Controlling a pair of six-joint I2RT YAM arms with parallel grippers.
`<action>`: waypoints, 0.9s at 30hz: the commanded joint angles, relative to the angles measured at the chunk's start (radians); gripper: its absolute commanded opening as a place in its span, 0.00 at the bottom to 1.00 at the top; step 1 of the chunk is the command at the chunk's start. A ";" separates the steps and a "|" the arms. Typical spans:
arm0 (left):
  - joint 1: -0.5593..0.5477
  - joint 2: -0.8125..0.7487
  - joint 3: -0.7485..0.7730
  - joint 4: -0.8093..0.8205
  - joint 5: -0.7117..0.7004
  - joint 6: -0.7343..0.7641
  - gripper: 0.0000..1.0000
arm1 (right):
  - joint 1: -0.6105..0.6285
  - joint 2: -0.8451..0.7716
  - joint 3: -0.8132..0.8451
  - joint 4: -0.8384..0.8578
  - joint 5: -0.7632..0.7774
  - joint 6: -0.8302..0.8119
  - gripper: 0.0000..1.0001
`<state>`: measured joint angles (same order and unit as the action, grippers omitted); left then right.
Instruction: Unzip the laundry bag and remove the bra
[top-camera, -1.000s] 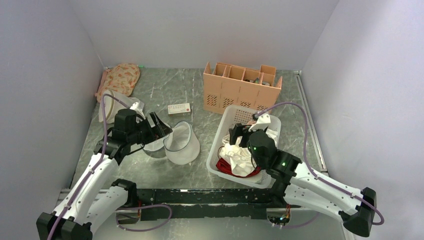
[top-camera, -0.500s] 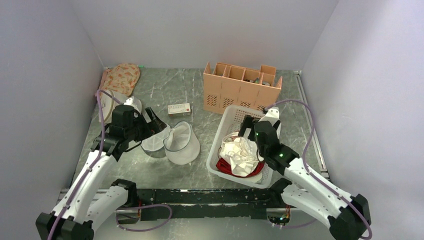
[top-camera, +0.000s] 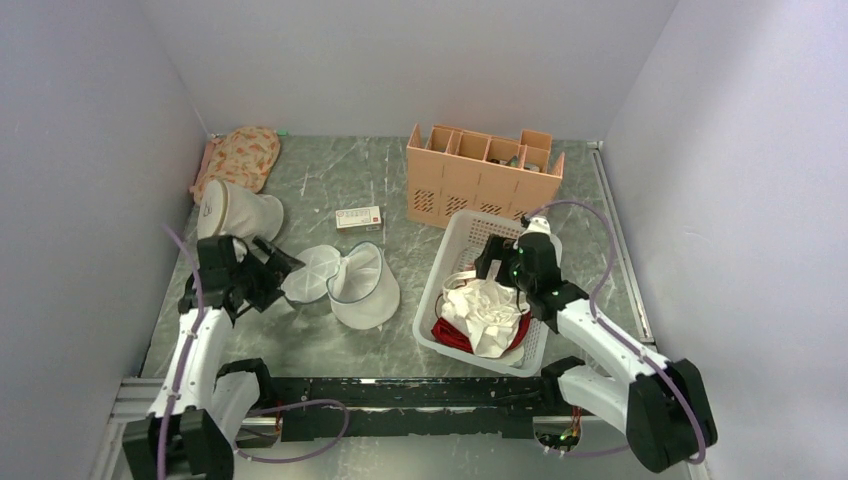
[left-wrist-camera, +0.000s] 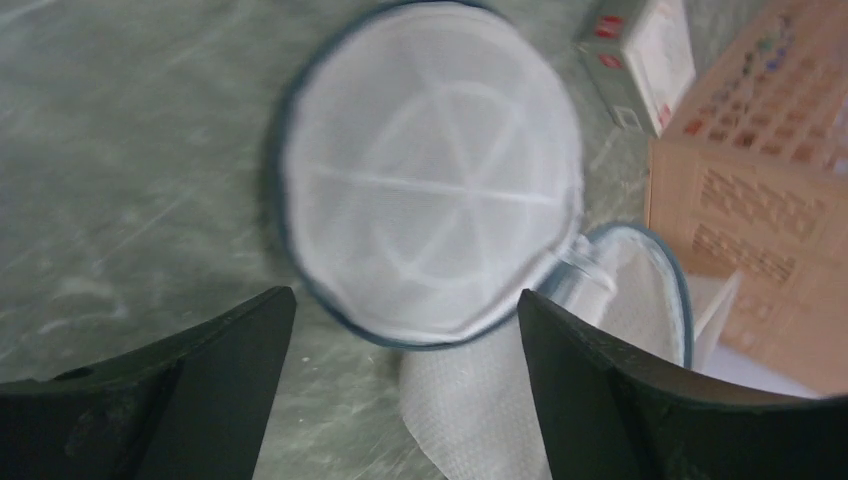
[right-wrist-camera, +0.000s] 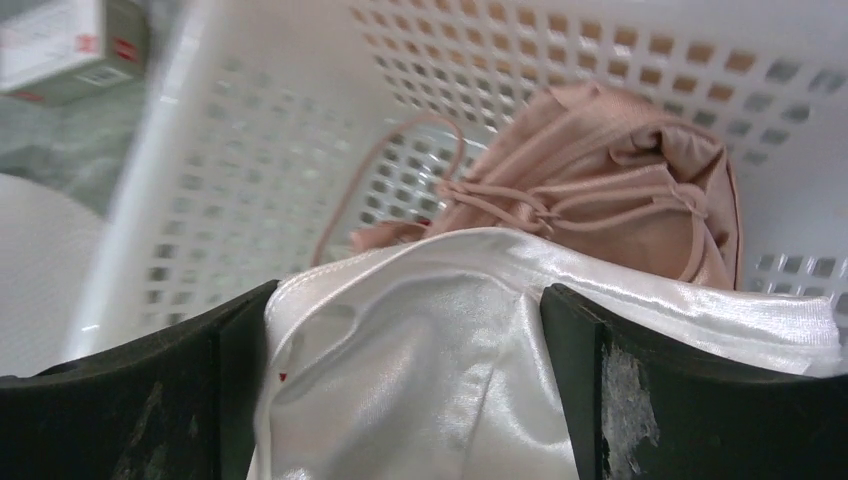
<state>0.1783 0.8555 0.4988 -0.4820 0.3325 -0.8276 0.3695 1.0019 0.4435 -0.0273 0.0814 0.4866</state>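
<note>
**Unzipped laundry bag (top-camera: 362, 288) on the bench (top-camera: 330, 180); the bra (top-camera: 488, 308) is in the basket (top-camera: 440, 285).**

The round mesh bag stands upright with its lid folded open, and nothing shows inside. To its right, the crumpled white satin bra tops the basket, over a red garment (top-camera: 450, 335) and beside a pink one (right-wrist-camera: 600, 170). The left hand (top-camera: 272, 268) hovers by the lid, fingers spread and holding nothing. The right hand (top-camera: 497, 262) is above the bra, also spread and released. The task doesn't look finished yet; next, the left hand should close on the lid.

even soft light, blurred wrist views
</note>
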 joint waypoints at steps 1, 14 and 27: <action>0.144 -0.070 -0.141 0.037 0.143 -0.139 0.90 | -0.003 -0.150 0.057 -0.019 -0.073 -0.059 0.97; 0.151 -0.094 -0.225 0.115 0.012 -0.210 0.55 | -0.003 -0.384 -0.010 0.050 -0.192 -0.029 0.95; 0.151 0.104 -0.270 0.425 0.034 -0.155 0.27 | -0.003 -0.387 -0.027 0.040 -0.179 -0.030 0.94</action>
<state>0.3199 0.9356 0.2310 -0.2264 0.3264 -1.0172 0.3691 0.6132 0.4351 -0.0040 -0.0906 0.4553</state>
